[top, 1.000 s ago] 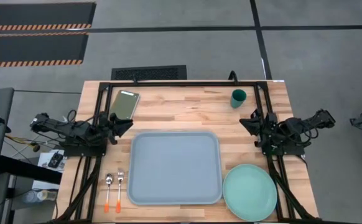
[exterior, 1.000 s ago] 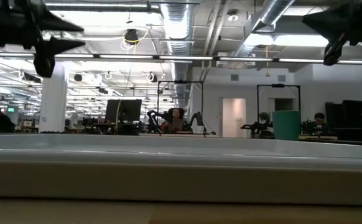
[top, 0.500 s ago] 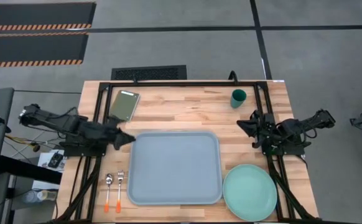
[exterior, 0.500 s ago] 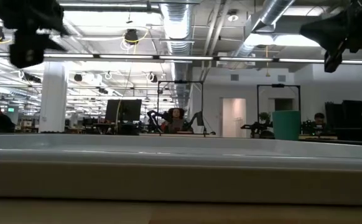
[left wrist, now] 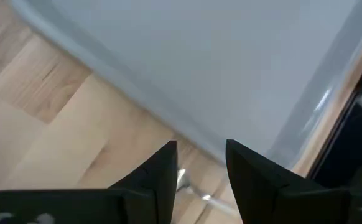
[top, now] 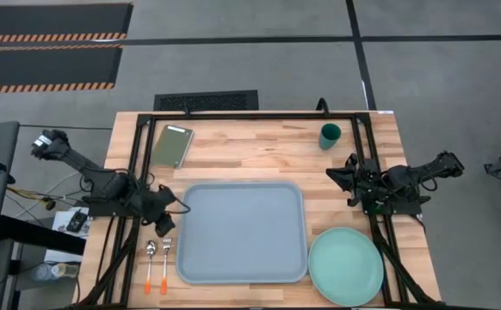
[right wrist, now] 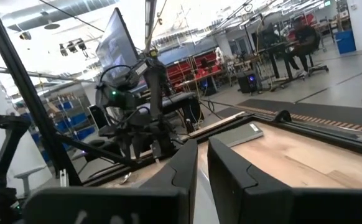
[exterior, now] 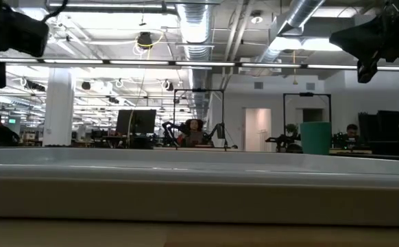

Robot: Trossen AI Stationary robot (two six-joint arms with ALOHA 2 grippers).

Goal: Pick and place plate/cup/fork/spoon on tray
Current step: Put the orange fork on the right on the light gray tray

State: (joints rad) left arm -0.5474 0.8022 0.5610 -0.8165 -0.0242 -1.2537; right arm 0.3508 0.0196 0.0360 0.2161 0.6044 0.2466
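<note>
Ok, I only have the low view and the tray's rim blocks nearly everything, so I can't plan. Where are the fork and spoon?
Observer: The spoon and fork lie side by side on the table, just off the tray's left side, orange handles pointing away from the arms.
Operator: Is the left pincer near them?
Observer: Yes. The left pincer is open and empty, pointing down beside the tray's left rim, with a bit of silver cutlery showing past its tips.
Operator: And the plate?
Observer: The plate sits on the table by the tray's right side, not on it.
</note>
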